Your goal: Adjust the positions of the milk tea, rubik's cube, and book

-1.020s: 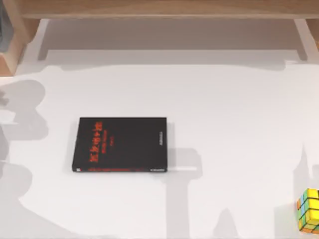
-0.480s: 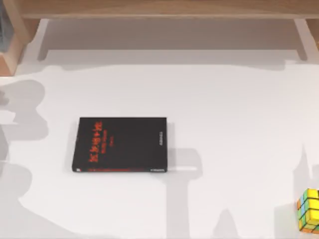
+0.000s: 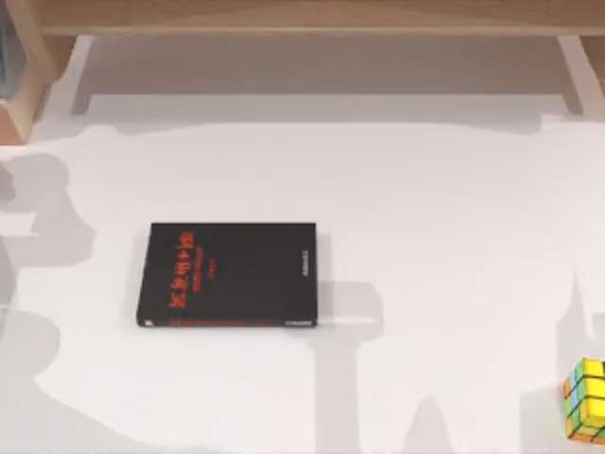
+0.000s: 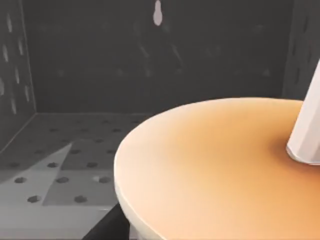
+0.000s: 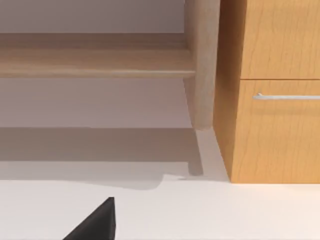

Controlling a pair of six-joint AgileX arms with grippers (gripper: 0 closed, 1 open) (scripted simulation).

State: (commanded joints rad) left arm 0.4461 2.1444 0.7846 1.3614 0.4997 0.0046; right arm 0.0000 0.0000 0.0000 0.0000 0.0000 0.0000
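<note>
The milk tea [image 4: 210,170] is very close in the left wrist view: a round tan top with a white straw [image 4: 307,125] rising from it, in front of a dark perforated compartment. A dark part of my left gripper [image 4: 106,227] shows just beside its rim. The rubik's cube [image 3: 587,398], yellow, green and orange, sits at the table's front right corner. A black edge of my right gripper [image 5: 95,222] hangs over the white table, facing the shelf. The book is in view.
A thin black book with red lettering [image 3: 230,274] lies flat left of the table's middle. A wooden shelf [image 3: 302,19] runs along the back. A wooden cabinet with a drawer handle [image 5: 285,96] stands at the shelf's end.
The arm shadow at the table's left edge has shifted slightly. The black book and the cube have not moved.
</note>
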